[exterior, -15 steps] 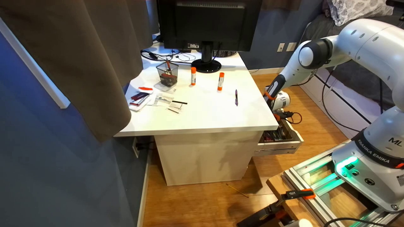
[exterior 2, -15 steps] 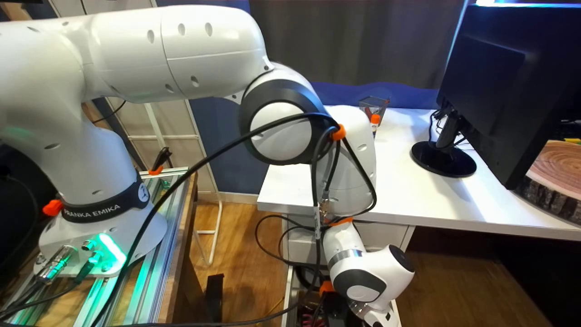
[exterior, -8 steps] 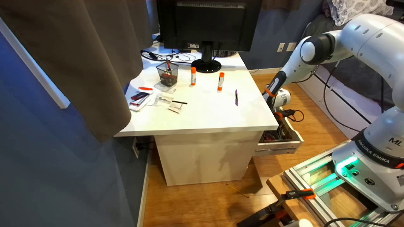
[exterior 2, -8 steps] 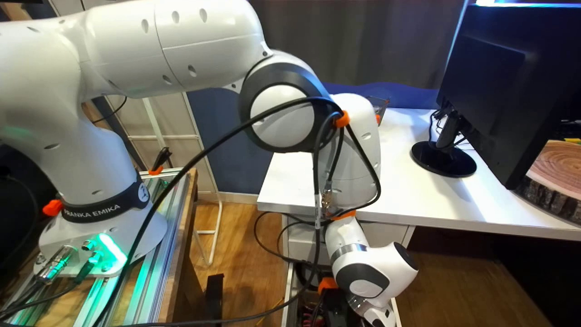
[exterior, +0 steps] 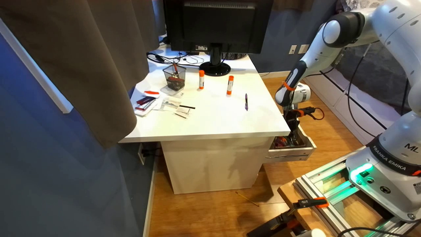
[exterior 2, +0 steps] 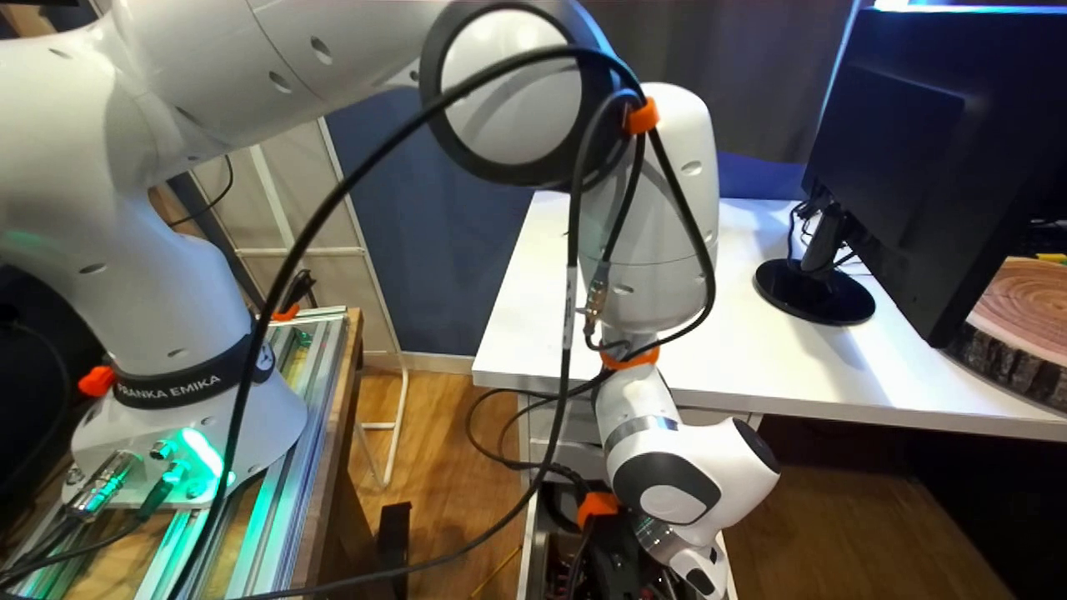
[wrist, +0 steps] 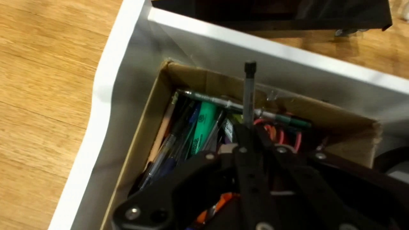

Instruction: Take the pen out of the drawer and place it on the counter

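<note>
My gripper [wrist: 250, 135] is shut on a thin clear pen [wrist: 249, 95] with a dark end. The pen points out past the fingertips, over the cardboard box inside the drawer. The white drawer [wrist: 104, 105] is open, and its side shows in an exterior view [exterior: 289, 154]. In that view my gripper [exterior: 292, 133] is over the drawer, beside the counter's corner; the held pen cannot be made out there. The white counter [exterior: 223, 121] stands above the drawer and also shows in an exterior view [exterior 2: 767, 358].
The drawer's box [wrist: 127, 163] holds several pens, a green marker [wrist: 203, 124] and pink-handled things. On the counter are a purple pen [exterior: 246, 102], two glue sticks [exterior: 230, 85], a mesh cup [exterior: 175, 79], papers [exterior: 171, 103] and a monitor [exterior: 217, 29].
The arm has risen and drawn back a little. My gripper has come up from low in the drawer and is now visible above its contents. The drawer has not moved.
</note>
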Controlling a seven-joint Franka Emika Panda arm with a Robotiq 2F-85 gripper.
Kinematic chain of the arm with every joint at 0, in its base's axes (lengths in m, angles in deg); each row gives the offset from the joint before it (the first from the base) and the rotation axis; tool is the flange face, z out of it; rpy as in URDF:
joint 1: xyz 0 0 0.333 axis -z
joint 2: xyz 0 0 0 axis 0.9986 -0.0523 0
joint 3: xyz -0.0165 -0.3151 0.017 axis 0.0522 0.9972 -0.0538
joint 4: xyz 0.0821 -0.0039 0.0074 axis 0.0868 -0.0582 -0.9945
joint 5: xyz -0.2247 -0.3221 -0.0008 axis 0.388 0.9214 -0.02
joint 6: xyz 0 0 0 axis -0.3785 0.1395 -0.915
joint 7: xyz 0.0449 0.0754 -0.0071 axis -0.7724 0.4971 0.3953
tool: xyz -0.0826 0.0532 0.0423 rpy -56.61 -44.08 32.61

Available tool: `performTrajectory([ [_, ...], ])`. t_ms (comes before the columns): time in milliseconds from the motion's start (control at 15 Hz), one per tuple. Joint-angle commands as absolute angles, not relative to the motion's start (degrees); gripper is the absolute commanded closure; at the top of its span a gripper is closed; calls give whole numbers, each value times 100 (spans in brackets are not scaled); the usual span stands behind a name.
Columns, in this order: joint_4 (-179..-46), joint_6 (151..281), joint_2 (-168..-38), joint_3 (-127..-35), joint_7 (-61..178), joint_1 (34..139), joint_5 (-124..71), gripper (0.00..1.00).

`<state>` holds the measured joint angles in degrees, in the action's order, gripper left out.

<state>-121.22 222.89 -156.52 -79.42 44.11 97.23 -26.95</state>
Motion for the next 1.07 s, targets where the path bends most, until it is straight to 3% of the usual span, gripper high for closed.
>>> performTrajectory([
  [0, -13386, 22805, -14764, -8009, 4091, 9794, -2519, 98],
  [667, -15908, 26062, -13062, -7973, 4290, 9755, -2557, 98],
  [1000, -17149, 27297, -11956, -8974, 4266, 10878, -2364, 98],
])
